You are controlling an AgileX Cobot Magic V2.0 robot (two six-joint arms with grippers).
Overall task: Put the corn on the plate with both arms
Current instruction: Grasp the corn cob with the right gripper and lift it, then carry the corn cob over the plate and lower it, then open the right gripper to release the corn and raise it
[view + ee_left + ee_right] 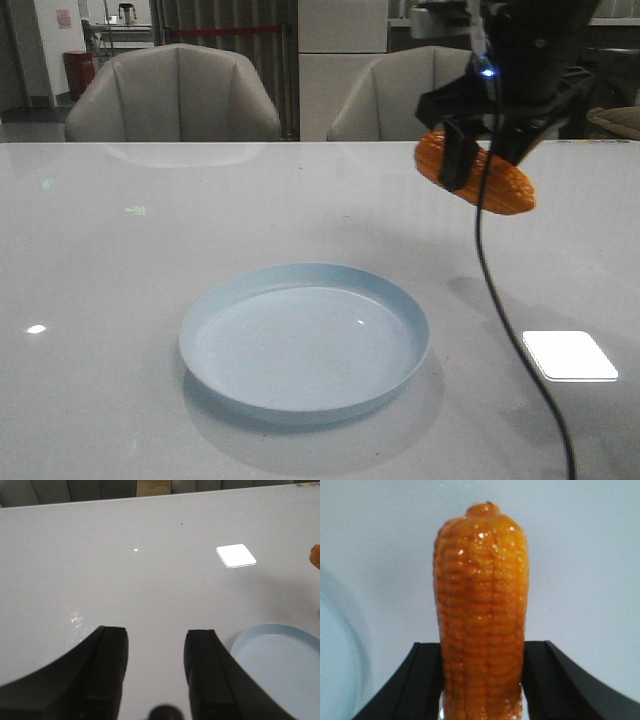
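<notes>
My right gripper [480, 155] is shut on the orange corn [500, 185] and holds it in the air, up and to the right of the pale blue plate [215, 310]. In the right wrist view the corn [481, 605] stands between the two black fingers [422, 680], with a sliver of the plate's rim [340, 640] beside it. My left gripper [156, 650] is open and empty above bare table; the plate's rim [245, 640] lies just beside one finger, and an orange tip of the corn [316, 556] shows at the frame's edge. The left arm is out of the front view.
A bright square light reflection [568, 355] lies on the white table right of the plate, also in the left wrist view [235, 555]. A black cable [500, 300] hangs from the right arm. Two grey chairs [175, 95] stand behind the table's far edge.
</notes>
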